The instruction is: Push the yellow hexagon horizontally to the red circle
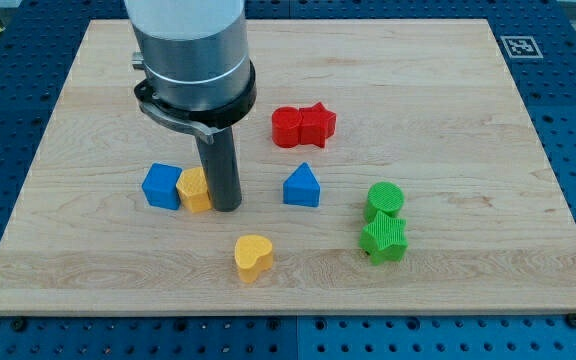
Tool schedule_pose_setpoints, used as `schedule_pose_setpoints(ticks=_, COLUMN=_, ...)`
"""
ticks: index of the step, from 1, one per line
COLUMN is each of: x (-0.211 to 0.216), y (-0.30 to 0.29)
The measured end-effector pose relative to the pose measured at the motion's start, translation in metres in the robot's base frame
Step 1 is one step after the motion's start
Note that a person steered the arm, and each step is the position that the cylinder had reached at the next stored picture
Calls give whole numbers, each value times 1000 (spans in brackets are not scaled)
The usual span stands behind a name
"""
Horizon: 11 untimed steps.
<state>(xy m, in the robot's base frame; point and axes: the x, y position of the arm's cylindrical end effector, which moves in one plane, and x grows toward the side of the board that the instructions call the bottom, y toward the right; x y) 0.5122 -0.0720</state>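
Observation:
The yellow hexagon (194,190) sits left of the board's middle, touching a blue cube (162,186) on its left. My tip (226,207) rests on the board right against the hexagon's right side. The red circle (287,127) lies up and to the right, touching a red star (318,124) on its right. The rod and arm body hide the board behind them.
A blue triangular block (302,186) lies right of my tip. A yellow heart (253,256) lies below. A green circle (385,199) and a green star (384,239) sit at the right. The wooden board (468,80) has edges all round.

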Motion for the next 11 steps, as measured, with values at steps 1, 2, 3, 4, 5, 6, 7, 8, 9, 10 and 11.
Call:
schedule_pose_setpoints(ticks=1, x=8, y=0)
schedule_pose_setpoints(ticks=2, x=22, y=-1)
schedule_pose_setpoints(ticks=3, x=23, y=-23)
schedule_pose_setpoints(ticks=4, x=10, y=-38)
schedule_pose_setpoints(ticks=5, x=10, y=-38)
schedule_pose_setpoints(ticks=6, x=10, y=-38)
schedule_pose_setpoints(ticks=7, x=-2, y=-38)
schedule_pose_setpoints(ticks=8, x=-10, y=-38)
schedule_pose_setpoints(ticks=9, x=-19, y=-42)
schedule_pose_setpoints(ticks=10, x=-37, y=-57)
schedule_pose_setpoints(ticks=11, x=-47, y=-37)
